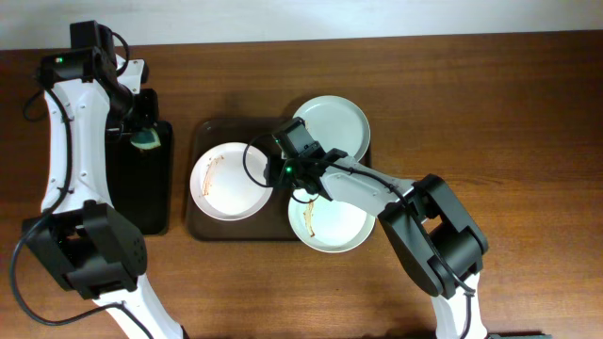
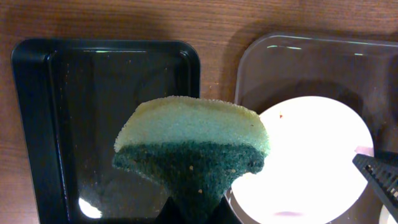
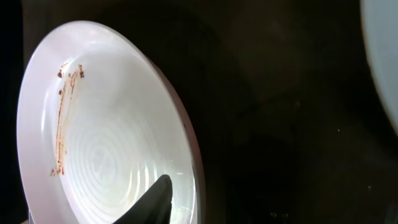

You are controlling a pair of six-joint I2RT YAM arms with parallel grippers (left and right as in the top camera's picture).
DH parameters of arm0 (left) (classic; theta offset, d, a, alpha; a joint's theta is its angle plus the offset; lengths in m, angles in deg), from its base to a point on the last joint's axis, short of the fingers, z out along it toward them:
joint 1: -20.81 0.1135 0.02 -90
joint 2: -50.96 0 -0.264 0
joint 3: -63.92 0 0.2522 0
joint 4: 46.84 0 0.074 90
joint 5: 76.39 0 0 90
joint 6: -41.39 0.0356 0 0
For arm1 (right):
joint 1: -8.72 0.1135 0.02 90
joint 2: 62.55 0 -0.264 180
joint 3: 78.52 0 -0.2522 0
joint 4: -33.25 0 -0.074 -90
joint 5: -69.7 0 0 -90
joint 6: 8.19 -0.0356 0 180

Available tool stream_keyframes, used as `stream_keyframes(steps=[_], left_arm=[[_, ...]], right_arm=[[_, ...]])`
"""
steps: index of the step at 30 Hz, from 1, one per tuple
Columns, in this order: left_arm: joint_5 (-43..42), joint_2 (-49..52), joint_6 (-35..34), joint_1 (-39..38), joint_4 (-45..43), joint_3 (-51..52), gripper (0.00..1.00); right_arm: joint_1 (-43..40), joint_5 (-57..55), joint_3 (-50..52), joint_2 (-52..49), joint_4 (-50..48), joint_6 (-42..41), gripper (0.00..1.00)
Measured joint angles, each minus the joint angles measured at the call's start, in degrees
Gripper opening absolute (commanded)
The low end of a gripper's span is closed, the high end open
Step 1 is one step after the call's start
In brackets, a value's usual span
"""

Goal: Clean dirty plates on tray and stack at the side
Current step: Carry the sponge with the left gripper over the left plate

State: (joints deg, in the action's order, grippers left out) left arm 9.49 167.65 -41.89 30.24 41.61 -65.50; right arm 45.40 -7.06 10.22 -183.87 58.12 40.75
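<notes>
Three plates lie on the dark brown tray (image 1: 202,226). The left plate (image 1: 224,181) has a brown smear, as does the front right plate (image 1: 330,224). The back right plate (image 1: 332,127) is pale mint. My right gripper (image 1: 283,170) is at the left plate's right rim. In the right wrist view one finger lies inside this plate (image 3: 99,137) by its rim, and the other finger is lost against the dark tray (image 3: 280,124); the gripper (image 3: 186,190) is still partly open, closing on the rim. My left gripper (image 1: 141,130) is shut on a yellow and dark green sponge (image 2: 193,143) and holds it above the black tray.
The narrow glossy black tray (image 1: 141,202) lies left of the brown tray; it fills the left of the left wrist view (image 2: 37,124). That view also shows the smeared plate (image 2: 311,155) and the brown tray's corner (image 2: 249,62). Bare wooden table surrounds both trays.
</notes>
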Motion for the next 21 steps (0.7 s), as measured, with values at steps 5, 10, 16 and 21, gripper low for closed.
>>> stream_keyframes(steps=[5,10,16,21], left_arm=[[0.0,0.0,0.8,0.0,-0.2,0.0,0.01],[0.5,0.0,0.8,0.0,-0.2,0.2,0.0],[5.3,0.1,-0.9,0.0,-0.2,1.4,0.0],[6.8,0.1,-1.8,0.0,-0.1,1.5,0.01]], right_arm=[[0.0,0.0,0.0,0.0,-0.2,-0.9,0.04],[0.0,-0.2,0.0,-0.2,0.0,-0.5,0.04],[0.0,-0.2,0.0,-0.3,0.0,-0.5,0.04],[0.0,0.0,0.0,-0.3,0.0,-0.5,0.04]])
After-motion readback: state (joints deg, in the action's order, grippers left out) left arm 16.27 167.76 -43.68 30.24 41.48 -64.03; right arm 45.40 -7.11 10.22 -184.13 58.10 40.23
